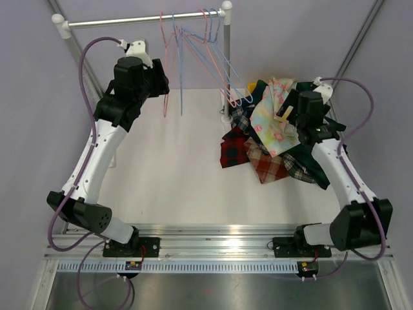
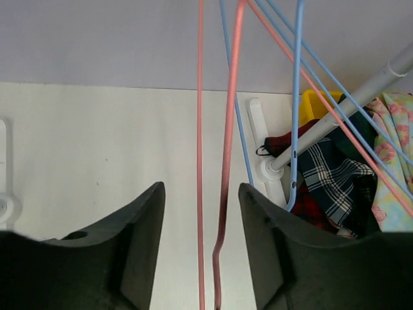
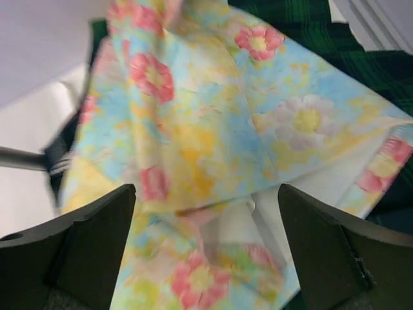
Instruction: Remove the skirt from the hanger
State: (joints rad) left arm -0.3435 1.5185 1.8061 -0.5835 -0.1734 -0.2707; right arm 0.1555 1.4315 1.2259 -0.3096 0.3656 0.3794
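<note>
I am seeing floral skirt point(image 1: 274, 123) lying on plaid clothes pile point(image 1: 261, 165), right of centre in top view, already off hanger. Right gripper point(image 3: 206, 194) hovering above it, jaws spread wide, grasping nothing. Left gripper point(image 2: 201, 194), upper left, jaws standing apart around bare pink hanger point(image 2: 227, 161), seemingly not touching wire. I am judging task practically done; only pulling arms back left.

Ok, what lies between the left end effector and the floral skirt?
Top view: between the left end effector and the floral skirt hang pink and blue hangers, then the rack's upright post, over bare table.
</note>
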